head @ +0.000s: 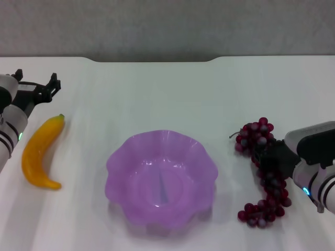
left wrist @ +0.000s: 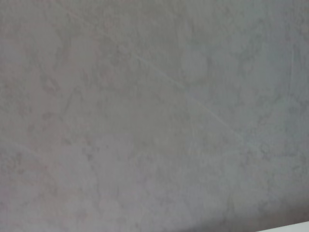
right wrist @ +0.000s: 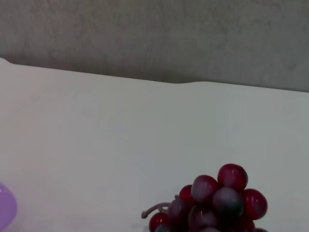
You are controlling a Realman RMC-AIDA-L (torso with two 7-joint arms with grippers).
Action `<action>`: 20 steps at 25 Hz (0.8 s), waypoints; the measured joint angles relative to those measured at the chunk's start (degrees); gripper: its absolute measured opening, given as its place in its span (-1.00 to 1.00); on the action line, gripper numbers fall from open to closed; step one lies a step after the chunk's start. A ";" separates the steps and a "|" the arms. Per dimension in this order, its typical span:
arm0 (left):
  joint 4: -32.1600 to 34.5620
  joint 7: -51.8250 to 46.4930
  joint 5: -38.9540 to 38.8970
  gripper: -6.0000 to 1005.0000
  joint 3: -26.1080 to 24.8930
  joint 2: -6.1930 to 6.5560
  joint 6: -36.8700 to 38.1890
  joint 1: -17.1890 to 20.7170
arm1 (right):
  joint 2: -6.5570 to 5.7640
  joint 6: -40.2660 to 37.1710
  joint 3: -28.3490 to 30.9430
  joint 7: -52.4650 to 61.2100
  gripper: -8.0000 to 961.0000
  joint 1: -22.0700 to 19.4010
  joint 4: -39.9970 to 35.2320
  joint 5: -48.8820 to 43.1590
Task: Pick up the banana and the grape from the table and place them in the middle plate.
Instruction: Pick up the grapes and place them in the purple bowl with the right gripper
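Note:
The yellow banana (head: pixel 41 151) lies on the white table (head: pixel 157 89) at the left. My left gripper (head: pixel 35 86) is open and empty, just behind the banana's green tip and apart from it. The purple scalloped middle plate (head: pixel 113 163) stands empty at the centre. The dark red grape bunch (head: pixel 255 135) lies on the table to the right of the plate. My right gripper (head: pixel 272 159) is down over the middle of the bunch and hides that part. The right wrist view shows the top of the grape bunch (right wrist: pixel 219 198) and a sliver of the plate (right wrist: pixel 6 208).
A grey wall (head: pixel 157 26) runs behind the table's far edge. The left wrist view shows only that grey wall (left wrist: pixel 145 106). Bare table lies between the plate and each fruit.

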 joint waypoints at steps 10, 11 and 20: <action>-0.05 0.11 0.00 0.75 0.00 0.08 0.00 0.03 | 0.00 -0.02 -0.68 0.01 -0.19 -0.11 0.07 -0.02; -0.05 0.11 0.00 0.75 0.00 0.08 0.00 0.03 | 0.00 0.00 -0.81 0.02 -0.19 -0.12 0.07 -0.02; -0.04 0.11 0.00 0.75 0.09 0.10 0.00 0.09 | 0.03 0.19 -1.58 0.28 -0.20 0.15 0.04 0.16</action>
